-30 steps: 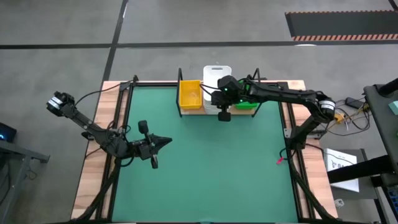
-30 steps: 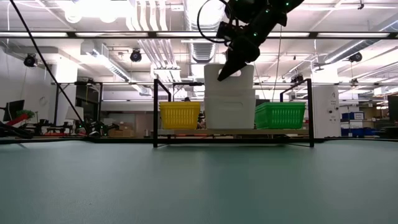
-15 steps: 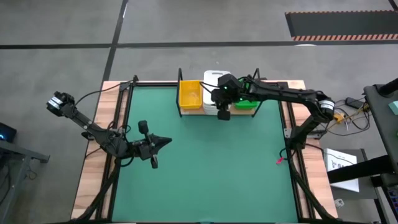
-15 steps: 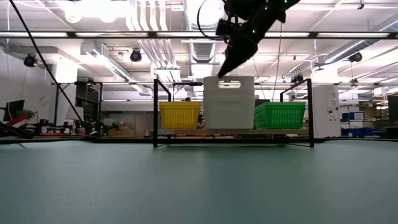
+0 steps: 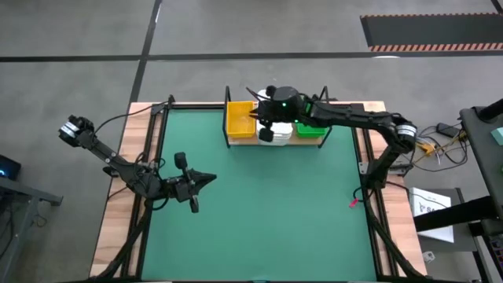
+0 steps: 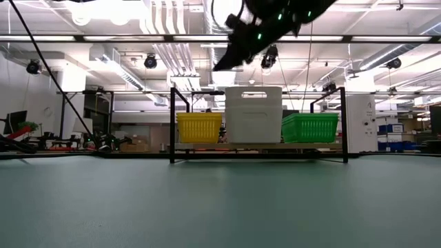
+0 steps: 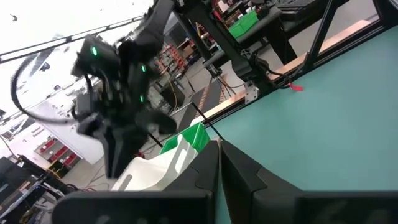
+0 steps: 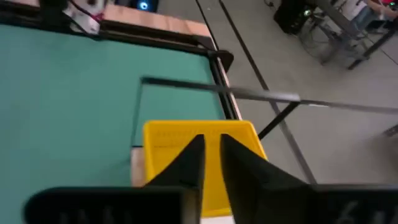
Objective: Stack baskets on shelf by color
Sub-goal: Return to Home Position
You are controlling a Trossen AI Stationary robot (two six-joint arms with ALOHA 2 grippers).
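My right gripper (image 8: 211,142) hangs in the upper middle of the overhead frame, above the shelf (image 6: 258,146) and clear of everything on it. In the level view it sits near the top centre, higher than the white stack (image 6: 253,114) and a little toward the yellow stack (image 6: 200,127). My fingers there show only a narrow gap and hold nothing, and my wrist camera looks past them onto the yellow stack. The baskets stand in three groups along the shelf: yellow at the left of the level frame, white in the middle and tallest, and the green stack (image 6: 310,127) on the right. They sit close beside one another; whether they touch I cannot tell. My left gripper (image 5: 211,178) rests at the lower left of the overhead frame over the bench (image 5: 110,244), well apart from the shelf, fingers pressed together on nothing. I judge the sorting done, with only the right arm's trip home left. The risk lies in that retreat. If I pull back low, my wrist or its cable could clip the rim of the white stack or catch one of the black posts (image 6: 171,124). A knock there could tip the tall white stack into the green stack or shake the whole shelf. Rising first, then swinging toward the right edge of the overhead frame, looks safest.
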